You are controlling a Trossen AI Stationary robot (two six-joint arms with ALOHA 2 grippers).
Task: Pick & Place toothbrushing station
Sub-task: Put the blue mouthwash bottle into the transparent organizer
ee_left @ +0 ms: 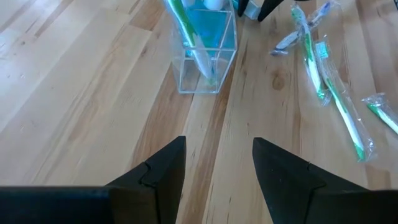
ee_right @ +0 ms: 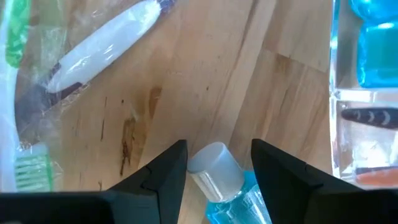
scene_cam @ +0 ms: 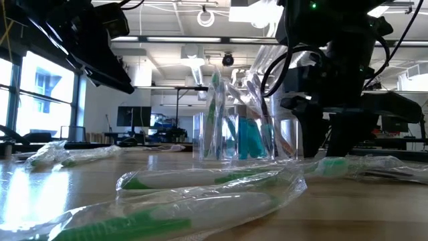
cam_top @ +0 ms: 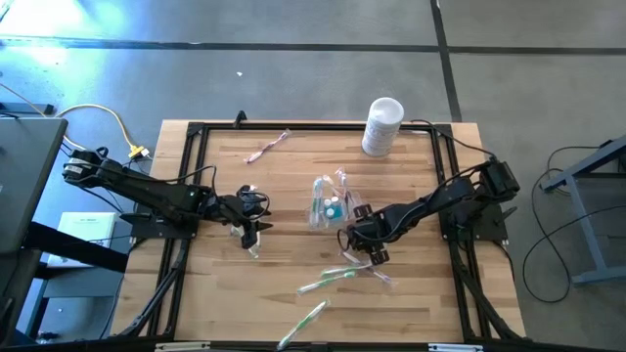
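Teal tube (ee_right: 229,186) with white cap sits clamped between your right gripper (ee_right: 217,163) fingers, arm angled low beside the clear cup (cam_top: 328,203). Your left gripper (ee_left: 216,163) fingers stand apart, empty, aimed at the cup.

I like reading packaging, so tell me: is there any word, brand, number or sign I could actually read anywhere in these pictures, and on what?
None can be read.
Large white cylindrical canister at the table's far edge: grey marks on its side, too small to read.
Green-and-white toothbrushes in clear plastic wrappers: a small printed patch, too blurred to read.
Small teal tube with a white cap between the right tool's fingers: no print shows.
Clear plastic cup: no print.
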